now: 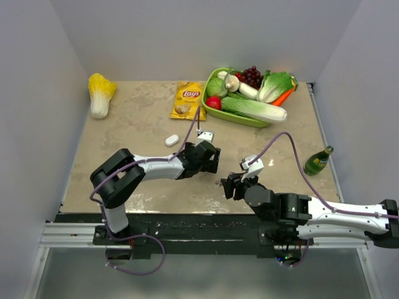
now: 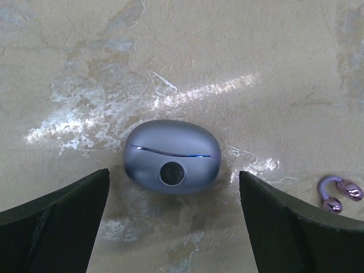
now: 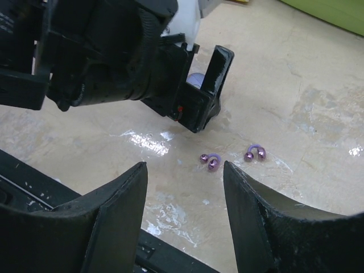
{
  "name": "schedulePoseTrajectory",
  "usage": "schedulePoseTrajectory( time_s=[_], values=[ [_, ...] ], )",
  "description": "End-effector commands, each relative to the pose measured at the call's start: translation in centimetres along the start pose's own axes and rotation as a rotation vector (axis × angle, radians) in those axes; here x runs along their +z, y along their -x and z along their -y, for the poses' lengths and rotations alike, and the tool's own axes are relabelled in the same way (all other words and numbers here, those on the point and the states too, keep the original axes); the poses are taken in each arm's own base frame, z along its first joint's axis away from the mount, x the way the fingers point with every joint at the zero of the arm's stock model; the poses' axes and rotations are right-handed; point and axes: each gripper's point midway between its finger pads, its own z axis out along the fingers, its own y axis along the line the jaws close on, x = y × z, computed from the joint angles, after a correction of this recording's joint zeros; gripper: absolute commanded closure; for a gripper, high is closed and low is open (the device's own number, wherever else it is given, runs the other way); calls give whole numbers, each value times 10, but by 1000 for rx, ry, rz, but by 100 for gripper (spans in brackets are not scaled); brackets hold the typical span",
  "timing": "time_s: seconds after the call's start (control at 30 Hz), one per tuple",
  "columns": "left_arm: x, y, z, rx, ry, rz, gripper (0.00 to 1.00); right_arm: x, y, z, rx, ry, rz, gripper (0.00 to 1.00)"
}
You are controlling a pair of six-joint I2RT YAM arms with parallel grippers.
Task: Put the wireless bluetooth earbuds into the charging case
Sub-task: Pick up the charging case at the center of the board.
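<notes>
- We see the left gripper spread wide and holding nothing. The bluish-grey charging case lies on the table between its fingers, touching neither.
- Our right gripper is likewise released and empty. Two purplish earbuds lie on the table just beyond its tips, near the left gripper.

Looks like a robotics lab test cell. Plain pale walls on three sides of a marble-patterned table. Staged props only: green basket of plastic vegetables, crisp bag just left of the basket, green bottle to its right. Nearer than the basket, an aluminium rail carrying robot arms.
</notes>
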Motion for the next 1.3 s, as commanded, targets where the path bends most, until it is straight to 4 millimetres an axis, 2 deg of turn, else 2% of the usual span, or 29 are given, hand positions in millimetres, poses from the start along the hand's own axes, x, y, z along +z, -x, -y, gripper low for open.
schedulePoseTrajectory(
  time_s=[0.0, 0.23, 0.63, 1.1, 1.2, 1.27],
  values=[
    [6, 1, -1, 56, 67, -15, 0, -3, 15, -1, 47, 0, 32, 41],
    [16, -5, -3, 58, 106, -44, 2, -4, 17, 0, 39, -2, 41, 41],
    [18, -14, -3, 53, 107, -76, 22, -6, 19, 3, 37, -7, 49, 41],
    [17, -26, -14, 102, 147, -124, 19, -6, 19, 3, 36, -3, 46, 41],
    [17, -28, -15, 110, 147, -128, 22, -6, 18, 3, 35, -4, 44, 41],
    [17, -29, -15, 116, 144, -132, 31, -6, 17, 3, 34, -6, 44, 41]
  ],
)
